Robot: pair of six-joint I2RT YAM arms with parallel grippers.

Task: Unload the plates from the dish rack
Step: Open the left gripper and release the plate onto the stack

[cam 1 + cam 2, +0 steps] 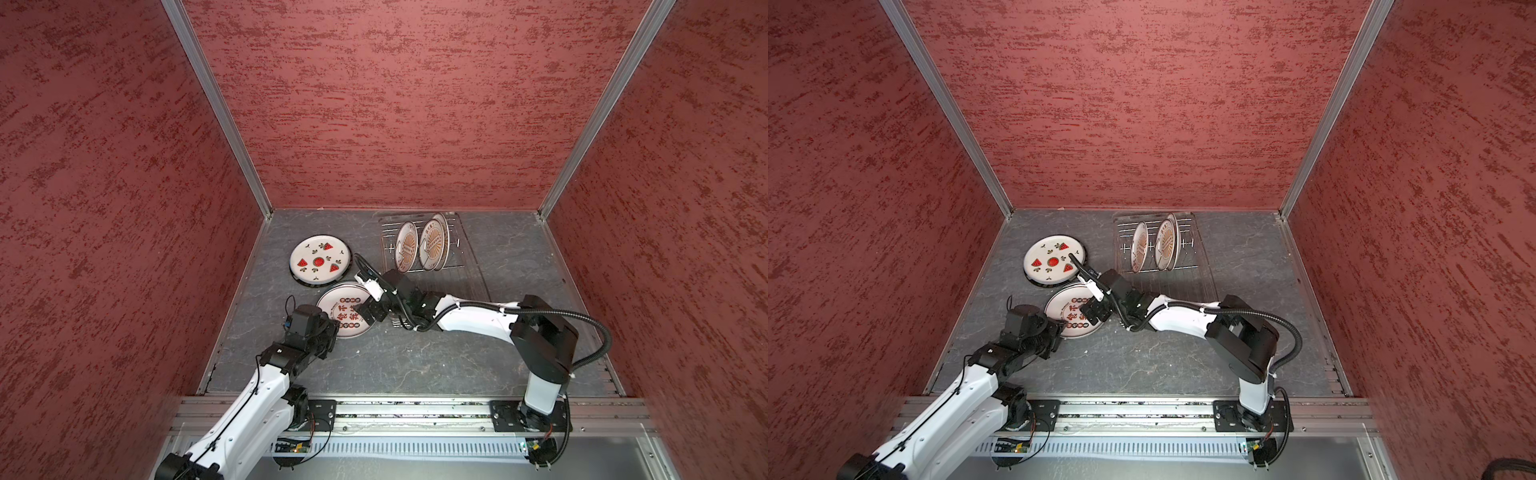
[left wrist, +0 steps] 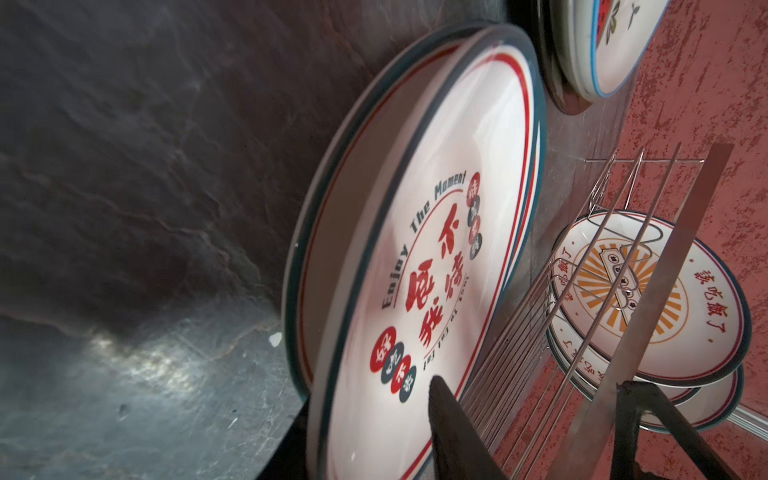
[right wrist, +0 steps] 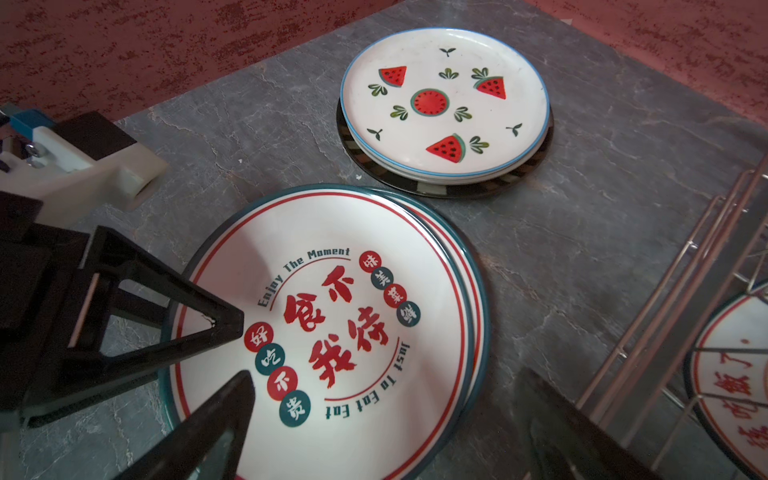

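Lettered plate (image 3: 332, 328) tilted, rim between left pincer's fingers

My left arm (image 1: 253, 395) and right arm (image 1: 473, 318) look alike: glossy white link shells dotted with small dark screw heads, joined by chunky black joint housings. Each has a black bolted base plate (image 1: 322, 409) on the silver rail (image 1: 415, 409). I see a black corrugated hose (image 1: 602, 332) on the right arm and a thin black cable (image 1: 257, 378) on the left. My left gripper (image 1: 336, 327) has black fingers (image 3: 226, 328), open triangular frames, and a white camera mount (image 3: 83, 166) with what looks like a blue connector (image 3: 31, 122). My right gripper (image 1: 369, 314) is black too.
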